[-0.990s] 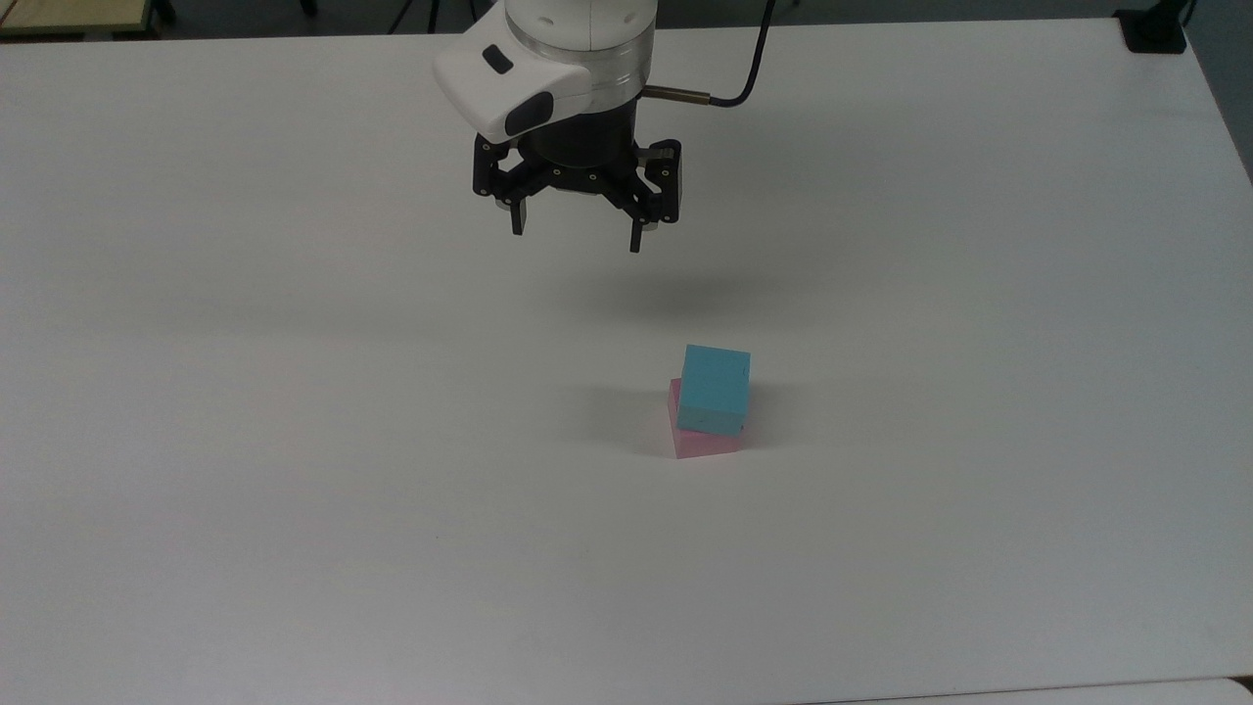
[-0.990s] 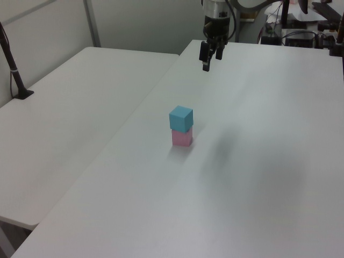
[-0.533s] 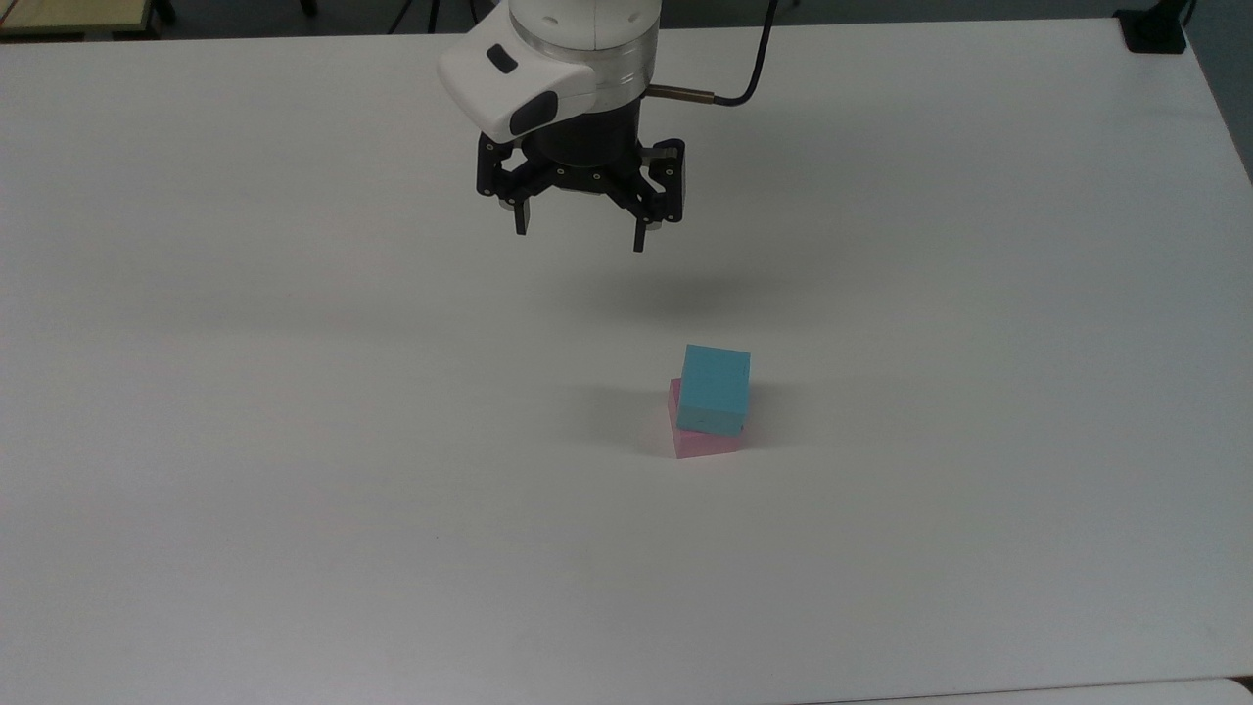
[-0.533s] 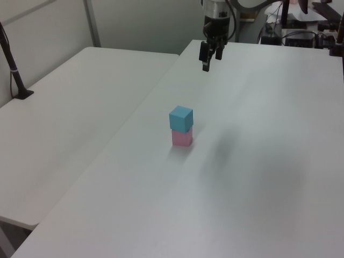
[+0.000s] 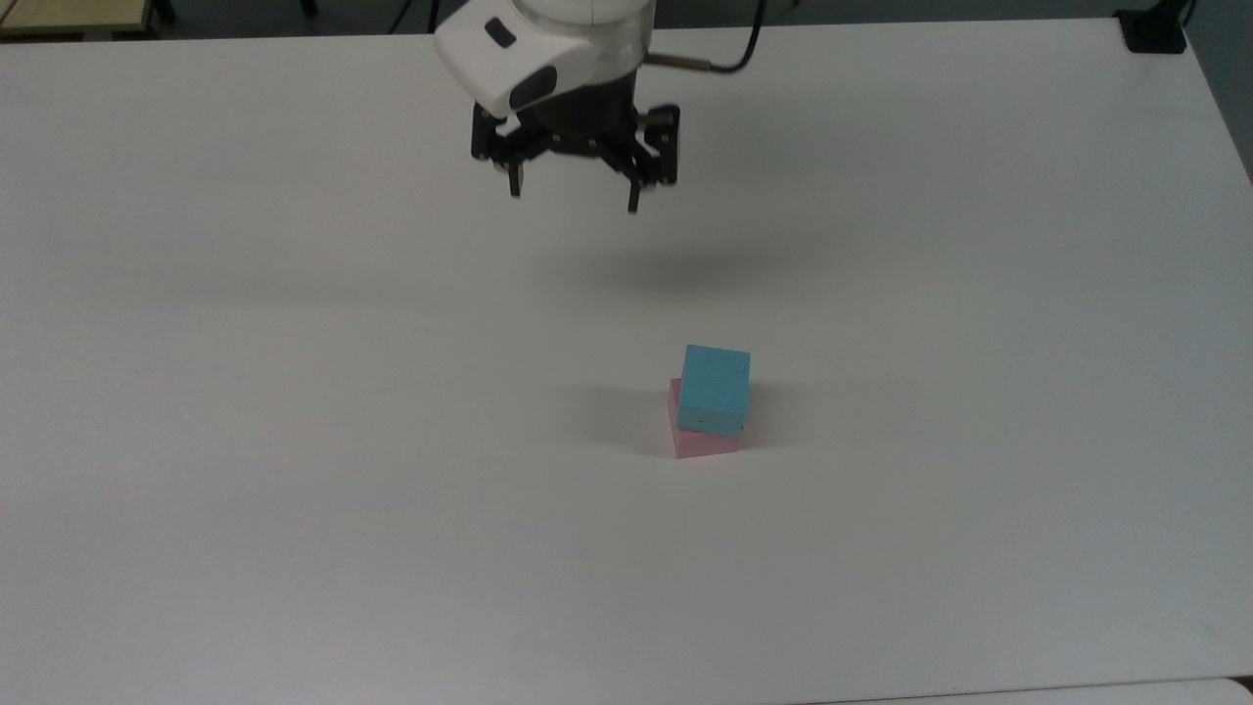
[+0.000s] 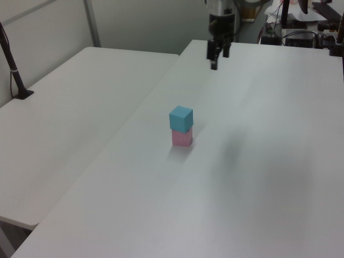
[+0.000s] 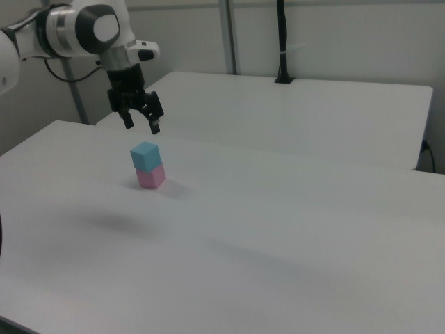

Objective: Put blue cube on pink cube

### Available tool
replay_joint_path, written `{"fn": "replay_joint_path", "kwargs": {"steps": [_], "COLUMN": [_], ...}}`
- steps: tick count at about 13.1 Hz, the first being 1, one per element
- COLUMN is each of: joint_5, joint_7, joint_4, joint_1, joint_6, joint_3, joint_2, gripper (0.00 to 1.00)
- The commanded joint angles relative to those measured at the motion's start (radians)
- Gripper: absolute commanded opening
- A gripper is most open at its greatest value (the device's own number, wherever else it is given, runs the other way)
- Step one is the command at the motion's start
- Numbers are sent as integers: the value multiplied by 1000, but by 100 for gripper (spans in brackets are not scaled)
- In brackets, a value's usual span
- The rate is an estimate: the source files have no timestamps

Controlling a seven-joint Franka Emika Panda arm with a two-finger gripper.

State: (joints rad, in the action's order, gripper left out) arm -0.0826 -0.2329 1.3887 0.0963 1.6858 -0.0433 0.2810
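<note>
A: Nearest, middle of the top view, slightly right: the blue cube (image 5: 715, 389) sits on the pink cube (image 5: 701, 441), both on the white bench (image 5: 294, 490). Why does pink peek out?

B: The blue one is turned a little against it, so pink shows at the left and lower edges. It stands flat and upright; a cube has no long axis to speak of.

A: And farther back?

B: The gripper (image 5: 574, 199) hangs at the upper middle of the frame, well apart from the stack, jaws released and empty. The stacking looks done.
</note>
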Motion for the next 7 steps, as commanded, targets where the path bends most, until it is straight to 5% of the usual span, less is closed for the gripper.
{"fn": "replay_joint_path", "kwargs": {"steps": [1,7], "joint_5": [10,10], "joint_7": [118,136], "joint_4": [139,179], "joint_1": [-6,-10], "joint_6": [-90,-110], "joint_3": [20,85], "joint_2": [-172,-233], "gripper": [100,100]}}
